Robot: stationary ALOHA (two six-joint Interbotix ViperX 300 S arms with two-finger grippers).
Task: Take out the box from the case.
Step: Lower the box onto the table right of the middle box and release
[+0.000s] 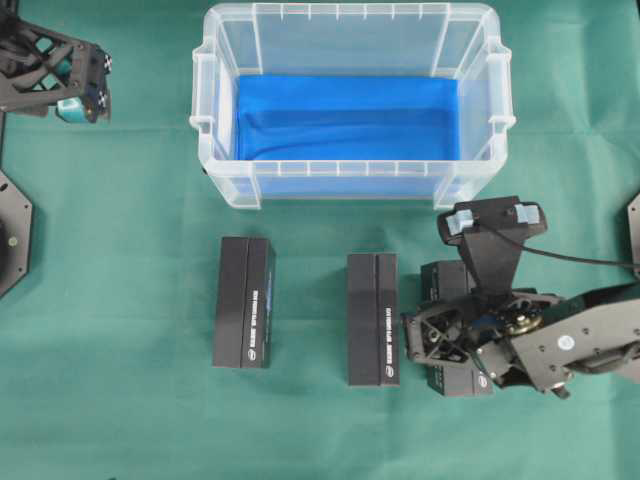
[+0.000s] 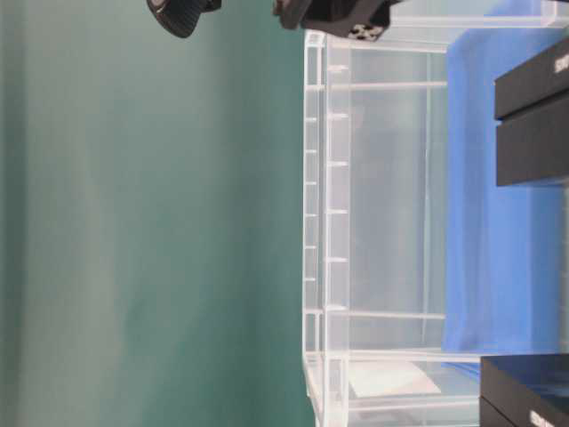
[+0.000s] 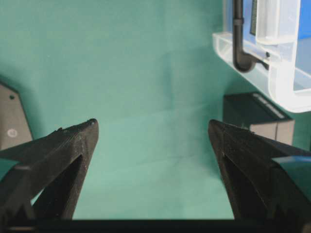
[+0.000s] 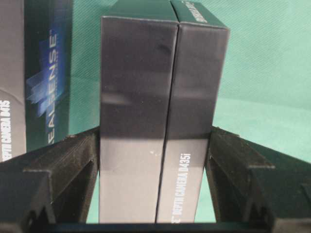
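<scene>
Along the far edge of the green-covered table (image 1: 110, 300), at its middle, stands the case (image 1: 352, 50), a large clear plastic bin with a rimmed edge and a blue cloth (image 1: 345, 118) lying over its bottom; from overhead nothing but the cloth shows inside it. Nearer the front edge, three black boxes lie outside the case in a row on the cloth-covered table. The first box (image 1: 243, 302) lies left of the middle, the second box (image 1: 372, 319) lies at the middle, well apart from the first, and the third box (image 1: 448, 284) lies just beside the second toward the right edge, mostly hidden from above by the right arm. The right hand (image 4: 155, 182) is over that third box; in the right wrist view its two fingers (image 4: 65, 167) sit against the box's two long sides, pinching it across its width, with white lettering readable on the box's face. The left hand (image 3: 153, 148) hangs near the far left corner of the table, well apart from the case and the boxes, its fingers (image 3: 73, 145) spread wide with only green table between them; the case rim and one end of a black box show at the right of the left wrist view.
</scene>
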